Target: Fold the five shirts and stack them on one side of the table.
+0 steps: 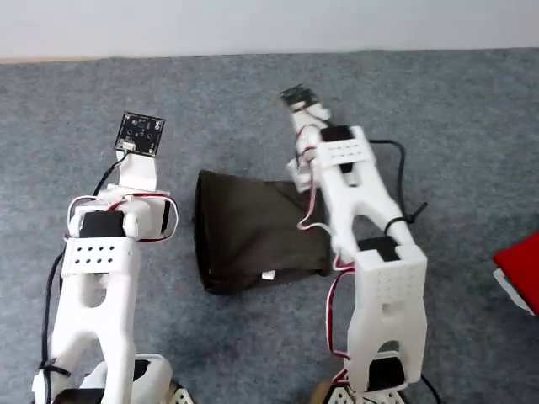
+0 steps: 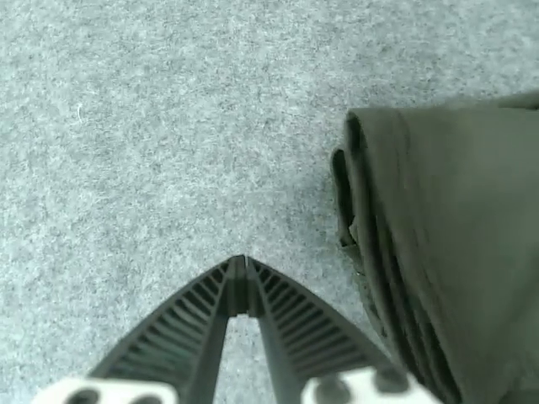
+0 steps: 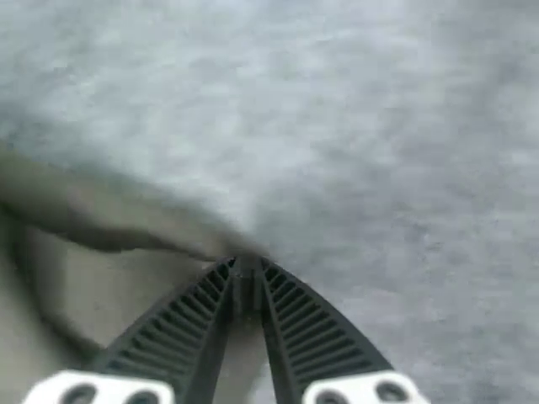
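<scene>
A dark folded shirt [image 1: 248, 231] is seen on the counter [image 1: 472, 126]. The left pincer [image 2: 244, 266] is held closed and empty beside it, the right pincer [image 3: 247, 268] closed at its edge.

Left arm [image 1: 94, 278]: stretched straight ahead from the near edge, wrist pitched down, camera board [image 1: 141, 135] on top. Left gripper [image 2: 245, 268]: jaws closed, ribbed fingers [image 2: 189, 324] meeting at the tips, aimed downward. Right arm [image 1: 375, 261]: also out from the near edge, angled slightly inward, extended farther forward than its neighbour. Right gripper [image 3: 247, 268]: jaws pressed together tip to tip, ribbed fingers [image 3: 307, 324] forming a narrow V.
</scene>
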`<action>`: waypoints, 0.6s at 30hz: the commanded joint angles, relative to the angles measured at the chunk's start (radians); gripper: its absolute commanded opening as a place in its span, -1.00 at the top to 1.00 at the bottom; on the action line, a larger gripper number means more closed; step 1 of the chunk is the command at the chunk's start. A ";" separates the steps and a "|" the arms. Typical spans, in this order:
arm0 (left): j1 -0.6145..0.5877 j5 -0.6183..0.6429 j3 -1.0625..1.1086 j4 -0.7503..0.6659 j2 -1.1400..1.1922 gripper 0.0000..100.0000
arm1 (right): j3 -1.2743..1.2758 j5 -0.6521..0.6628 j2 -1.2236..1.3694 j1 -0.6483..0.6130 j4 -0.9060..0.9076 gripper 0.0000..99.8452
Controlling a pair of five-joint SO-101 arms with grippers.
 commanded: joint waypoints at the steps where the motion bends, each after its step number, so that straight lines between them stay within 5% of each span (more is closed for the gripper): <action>1: -0.003 0.008 -0.045 -0.020 0.002 1.00 | -0.143 0.014 -0.016 0.059 0.064 0.95; 11: -0.003 0.008 -0.045 -0.020 0.002 1.00 | -0.459 0.006 -0.015 -0.094 0.512 0.95; 18: 0.046 0.023 -0.042 -0.018 0.008 1.00 | -0.443 0.005 0.056 -0.136 0.565 0.95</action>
